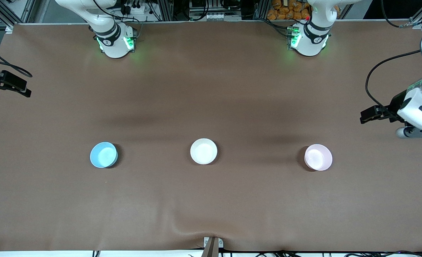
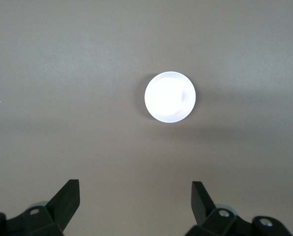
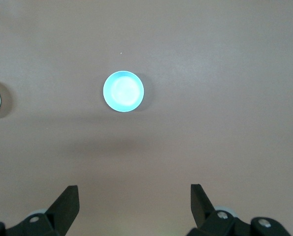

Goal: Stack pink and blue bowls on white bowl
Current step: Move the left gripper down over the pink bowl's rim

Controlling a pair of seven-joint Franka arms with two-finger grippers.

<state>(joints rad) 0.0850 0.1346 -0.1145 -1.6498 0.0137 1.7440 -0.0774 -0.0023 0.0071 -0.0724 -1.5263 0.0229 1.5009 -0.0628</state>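
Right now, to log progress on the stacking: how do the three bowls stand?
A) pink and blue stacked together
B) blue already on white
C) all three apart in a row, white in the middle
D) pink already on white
C: the blue bowl, white bowl and pink bowl sit apart, white between them.

Brown table cover (image 1: 211,89), metal frame rails (image 1: 3,14), cables along edges (image 1: 303,254)
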